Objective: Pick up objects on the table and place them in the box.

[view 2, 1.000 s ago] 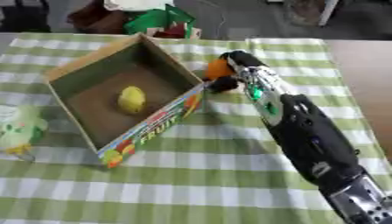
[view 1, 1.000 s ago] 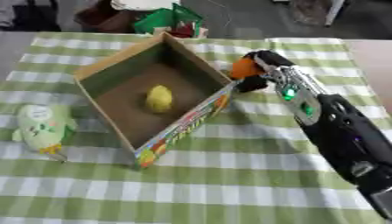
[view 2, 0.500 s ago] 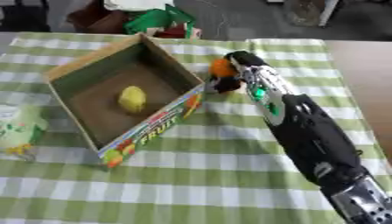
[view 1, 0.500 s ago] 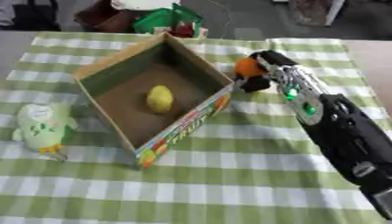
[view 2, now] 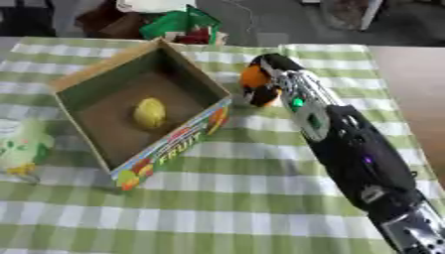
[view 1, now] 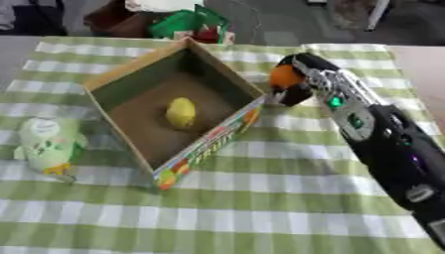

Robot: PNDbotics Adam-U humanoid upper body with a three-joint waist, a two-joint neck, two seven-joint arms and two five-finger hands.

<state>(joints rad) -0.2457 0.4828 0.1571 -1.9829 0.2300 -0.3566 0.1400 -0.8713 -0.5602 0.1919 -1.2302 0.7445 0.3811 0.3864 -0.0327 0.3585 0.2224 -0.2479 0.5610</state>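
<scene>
Left eye view: yellow lemon-shaped fruit (view 1: pixel 181 112) lies boxed in the open cardboard box (view 1: pixel 113 79); right hand (view 1: pixel 300 79) curls round an orange ball (view 1: pixel 283 77); green-white plush bird (view 1: pixel 48 147) waits near the table's left edge.

Green-and-white checked tablecloth (view 1: pixel 260 218), bare wooden table edge (view 2: pixel 408 74) at right, dark grey floor (view 1: pixel 269 20) beyond.

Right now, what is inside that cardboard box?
Inside the box lies one yellow lemon-like object on the brown floor. The near wall covers a strip of floor behind it, so anything lying there would not show.
</scene>
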